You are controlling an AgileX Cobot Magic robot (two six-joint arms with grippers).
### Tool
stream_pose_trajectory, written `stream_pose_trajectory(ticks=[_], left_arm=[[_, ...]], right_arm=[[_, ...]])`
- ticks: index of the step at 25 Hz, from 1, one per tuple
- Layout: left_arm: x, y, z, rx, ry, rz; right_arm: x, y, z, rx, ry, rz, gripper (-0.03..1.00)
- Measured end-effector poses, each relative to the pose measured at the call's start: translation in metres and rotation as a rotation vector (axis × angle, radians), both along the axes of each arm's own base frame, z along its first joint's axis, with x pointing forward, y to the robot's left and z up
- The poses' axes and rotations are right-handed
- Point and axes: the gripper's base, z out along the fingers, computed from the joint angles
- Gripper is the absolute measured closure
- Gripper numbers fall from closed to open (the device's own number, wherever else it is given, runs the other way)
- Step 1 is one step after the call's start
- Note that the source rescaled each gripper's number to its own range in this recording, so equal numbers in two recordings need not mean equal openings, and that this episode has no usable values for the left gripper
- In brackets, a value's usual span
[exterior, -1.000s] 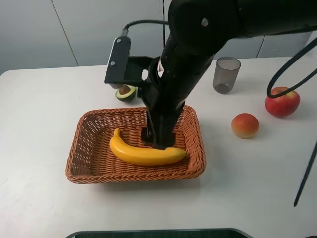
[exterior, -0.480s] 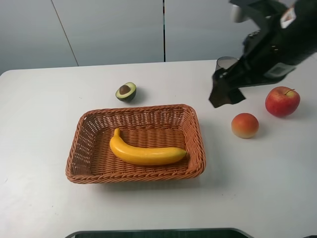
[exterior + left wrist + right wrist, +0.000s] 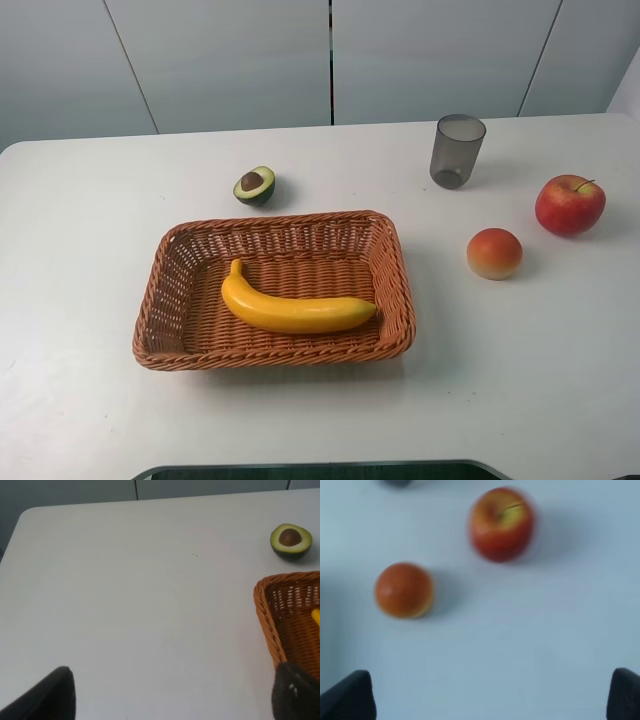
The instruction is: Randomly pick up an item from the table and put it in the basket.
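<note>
The yellow banana (image 3: 295, 308) lies flat inside the orange-brown wicker basket (image 3: 160, 290) on the white table (image 3: 80, 250). Neither arm shows in the exterior high view. In the left wrist view my left gripper (image 3: 175, 695) is open and empty above bare table, with the basket's corner (image 3: 272, 625) and a sliver of the banana (image 3: 316, 617) beside one fingertip (image 3: 295, 695). In the blurred right wrist view my right gripper (image 3: 487, 695) is open and empty above the table.
A halved avocado (image 3: 255, 185) (image 3: 290, 540) lies just behind the basket. A grey cup (image 3: 457, 150) stands at the back right. A red apple (image 3: 570, 204) (image 3: 501, 524) and an orange-red round fruit (image 3: 494, 253) (image 3: 403, 590) sit right of the basket.
The right arm has let go of the banana in the basket, lifted away to the right and left the exterior view. The banana has not moved.
</note>
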Motion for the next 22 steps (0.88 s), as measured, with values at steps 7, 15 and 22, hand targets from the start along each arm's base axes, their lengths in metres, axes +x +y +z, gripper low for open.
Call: stream_pose_trajectory(ticks=[7,15,22], left_arm=[[0.0,0.0,0.0,0.0,0.0,0.0],[0.0,0.0,0.0,0.0,0.0,0.0],[0.0,0.0,0.0,0.0,0.0,0.0]], right_arm=[[-0.053,0.004,-0.003,-0.002,-0.166,0.022,-0.03],[-0.1,0.006,-0.028,-0.059,-0.343,0.075,-0.03],[-0.117,0.007,-0.036,-0.099,-0.428,0.109,-0.03]])
